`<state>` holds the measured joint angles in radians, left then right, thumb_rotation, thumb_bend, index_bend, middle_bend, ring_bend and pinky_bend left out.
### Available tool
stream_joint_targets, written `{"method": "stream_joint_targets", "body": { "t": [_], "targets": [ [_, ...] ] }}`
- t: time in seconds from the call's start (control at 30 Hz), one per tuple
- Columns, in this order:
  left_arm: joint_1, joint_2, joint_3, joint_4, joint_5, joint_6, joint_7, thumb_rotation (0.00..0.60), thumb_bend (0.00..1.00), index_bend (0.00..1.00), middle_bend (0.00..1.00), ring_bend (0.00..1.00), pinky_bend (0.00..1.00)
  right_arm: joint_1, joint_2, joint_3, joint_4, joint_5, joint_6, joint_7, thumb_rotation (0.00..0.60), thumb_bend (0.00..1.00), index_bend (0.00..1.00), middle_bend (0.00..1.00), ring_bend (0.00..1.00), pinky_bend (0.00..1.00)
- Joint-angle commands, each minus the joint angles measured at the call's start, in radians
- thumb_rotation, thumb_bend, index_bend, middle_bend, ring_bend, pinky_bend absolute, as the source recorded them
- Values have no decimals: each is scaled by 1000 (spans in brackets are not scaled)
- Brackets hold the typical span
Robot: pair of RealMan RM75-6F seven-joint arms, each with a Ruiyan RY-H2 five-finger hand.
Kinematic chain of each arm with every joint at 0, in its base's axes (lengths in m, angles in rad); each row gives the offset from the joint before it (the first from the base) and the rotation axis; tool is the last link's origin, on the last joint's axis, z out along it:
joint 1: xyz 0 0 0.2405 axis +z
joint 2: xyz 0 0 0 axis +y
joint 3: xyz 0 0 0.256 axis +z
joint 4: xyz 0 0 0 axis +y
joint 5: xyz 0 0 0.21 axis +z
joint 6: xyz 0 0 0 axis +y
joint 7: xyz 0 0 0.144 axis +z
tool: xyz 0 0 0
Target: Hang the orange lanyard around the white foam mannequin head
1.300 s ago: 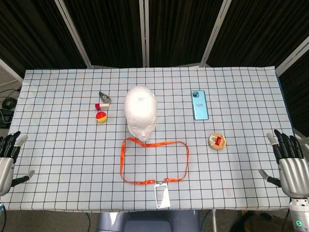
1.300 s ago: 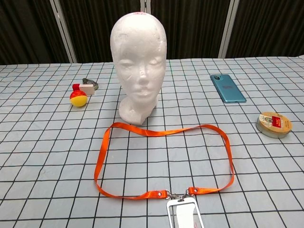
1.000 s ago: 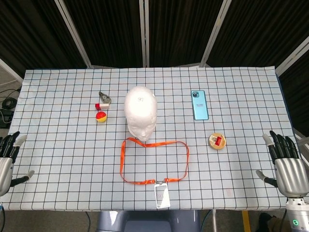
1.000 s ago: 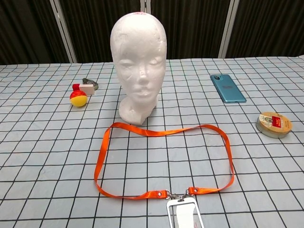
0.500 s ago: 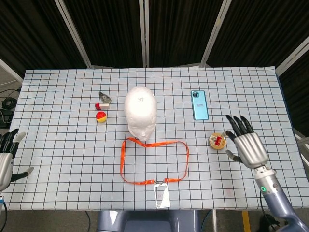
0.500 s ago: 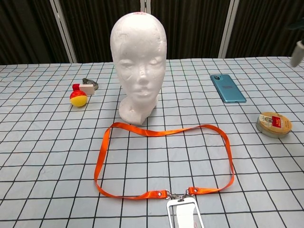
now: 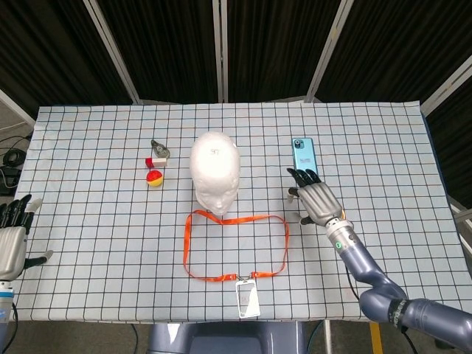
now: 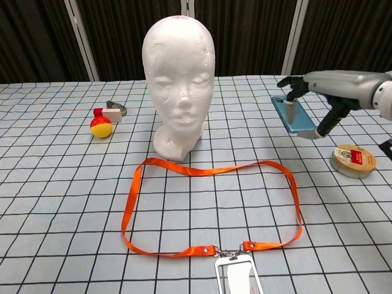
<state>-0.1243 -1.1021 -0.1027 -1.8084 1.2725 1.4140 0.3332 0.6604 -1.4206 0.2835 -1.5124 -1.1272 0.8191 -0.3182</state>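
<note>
The white foam mannequin head (image 7: 214, 173) (image 8: 179, 79) stands upright mid-table. In front of it the orange lanyard (image 7: 243, 218) (image 8: 202, 171) lies flat as a loop, its top strap touching the neck base. A clear badge holder (image 7: 247, 297) (image 8: 237, 275) is clipped on at the near edge. My right hand (image 7: 316, 198) (image 8: 324, 92) hovers above the cloth, fingers apart and empty, just right of the loop's far right corner. At the table's left edge my left hand (image 7: 13, 236) is open and holds nothing.
A teal phone (image 7: 302, 151) (image 8: 294, 116) lies behind my right hand. A tape roll (image 8: 353, 160) sits right of the loop, hidden by my arm in the head view. A red-yellow ball (image 7: 154, 178) (image 8: 101, 127), a small block (image 7: 157, 161) and a clip (image 7: 161, 148) lie left of the head.
My right hand has swept in from the table's right edge to a spot between the phone and the lanyard. The left hand has barely shifted. The lanyard has not moved.
</note>
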Motion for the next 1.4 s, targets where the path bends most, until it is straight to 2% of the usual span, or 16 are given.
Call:
{"method": "stream_joint_targets", "body": {
  "t": [0.03,0.33,0.7,1.4],
  "targets": [
    [-3,-3,-2,2,-5,-2,1,600,0,0,0,0,0,28,-45,-14,46,33,-21,-22,600,251,511,0,0,0],
    [-6,-7,0,6,-11,-2,4,600,0,0,0,0,0,61,-123,-51,105,76,-23,-54,600,262,525,0,0,0],
    [-9,2,-1,2,-15,-10,-32,600,0,0,0,0,0,94,-192,-72,169,112,-19,-80,600,268,527,0,0,0],
    [-18,13,1,9,-28,-29,-61,600,0,0,0,0,0,137,-266,-80,263,159,-30,-79,600,289,554,0,0,0]
  ]
}}
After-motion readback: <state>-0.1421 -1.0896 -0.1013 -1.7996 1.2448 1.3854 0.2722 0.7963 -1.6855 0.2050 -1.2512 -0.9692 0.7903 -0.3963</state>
